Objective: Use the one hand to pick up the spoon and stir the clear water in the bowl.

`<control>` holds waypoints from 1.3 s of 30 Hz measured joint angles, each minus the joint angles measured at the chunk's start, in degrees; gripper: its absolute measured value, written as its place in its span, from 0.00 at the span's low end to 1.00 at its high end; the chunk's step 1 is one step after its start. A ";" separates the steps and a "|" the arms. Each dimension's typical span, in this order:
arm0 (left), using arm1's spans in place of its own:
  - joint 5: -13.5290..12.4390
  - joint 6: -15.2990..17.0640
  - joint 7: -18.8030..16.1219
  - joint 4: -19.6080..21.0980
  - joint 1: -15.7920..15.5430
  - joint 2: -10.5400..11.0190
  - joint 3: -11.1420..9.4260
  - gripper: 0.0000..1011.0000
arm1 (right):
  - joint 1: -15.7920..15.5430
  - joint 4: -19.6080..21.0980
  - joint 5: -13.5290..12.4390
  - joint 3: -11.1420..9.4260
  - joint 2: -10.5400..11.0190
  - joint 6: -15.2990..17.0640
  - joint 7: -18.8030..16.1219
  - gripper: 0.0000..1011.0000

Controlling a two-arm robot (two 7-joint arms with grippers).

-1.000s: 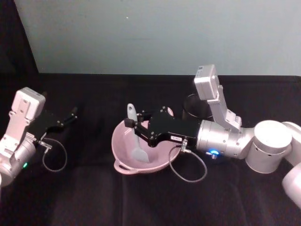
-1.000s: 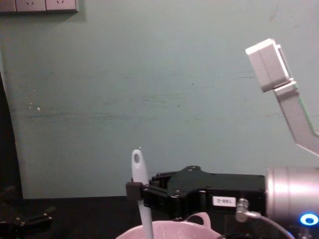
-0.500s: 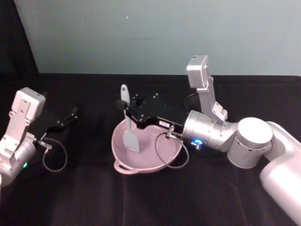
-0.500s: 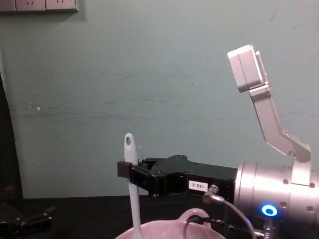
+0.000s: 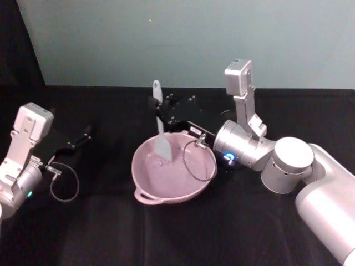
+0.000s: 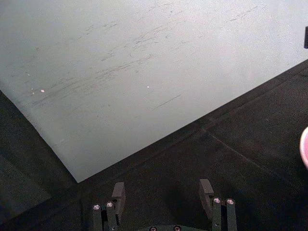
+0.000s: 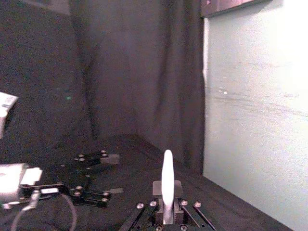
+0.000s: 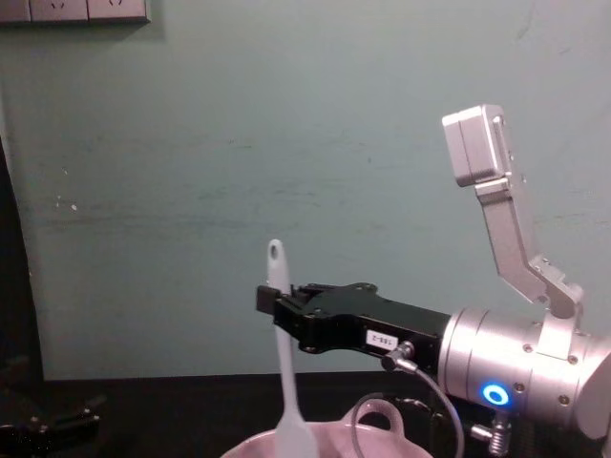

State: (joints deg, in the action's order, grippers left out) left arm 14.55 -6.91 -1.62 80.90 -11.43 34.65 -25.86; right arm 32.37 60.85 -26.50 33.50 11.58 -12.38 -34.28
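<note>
The pale pink bowl (image 5: 145, 187) sits mid-table, its loop handle (image 5: 143, 195) toward me. My right gripper (image 5: 160, 112) reaches over the bowl's far rim, shut on the white spoon (image 5: 161, 145). The spoon stands nearly upright, holed tip up and flat blade down inside the far part of the bowl. The chest view shows the same grip: right gripper (image 8: 271, 303), spoon (image 8: 284, 367), bowl rim (image 8: 250, 446). In the right wrist view the spoon's handle (image 7: 167, 180) rises from between the shut fingers. My left gripper (image 5: 83, 136) is parked at the left, open (image 6: 162, 190) with nothing in it.
A black cloth covers the table (image 5: 100, 233), and a pale green wall (image 5: 183, 39) closes the back. A grey cable loop (image 5: 195, 160) from my right wrist hangs over the bowl's right side. Bare cloth lies in front of the bowl and between it and the left arm.
My right gripper has swept the spoon from the bowl's near-left part to its far side, blade still inside. The right arm swung back with it. The left arm has not moved.
</note>
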 joint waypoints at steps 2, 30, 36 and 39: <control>0.00 0.00 0.00 0.00 0.00 0.00 0.00 1.00 | 0.10 -0.56 0.61 -0.42 -0.03 -0.53 0.55 0.11; 0.00 0.00 0.00 0.00 0.00 0.00 0.00 1.00 | -11.68 18.48 -2.16 -3.62 9.43 6.49 -3.06 0.11; 0.00 0.00 0.00 0.00 0.00 0.00 0.00 1.00 | -12.13 19.59 -2.80 -2.30 9.11 6.99 -3.39 0.11; 0.00 0.00 0.00 0.00 0.00 0.00 0.00 1.00 | -12.04 19.38 -2.82 -1.71 8.16 6.66 -3.05 0.11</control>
State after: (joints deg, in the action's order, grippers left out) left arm 14.55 -6.91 -1.62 80.90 -11.43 34.64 -25.86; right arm 20.33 80.23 -29.33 31.79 19.74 -5.72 -37.33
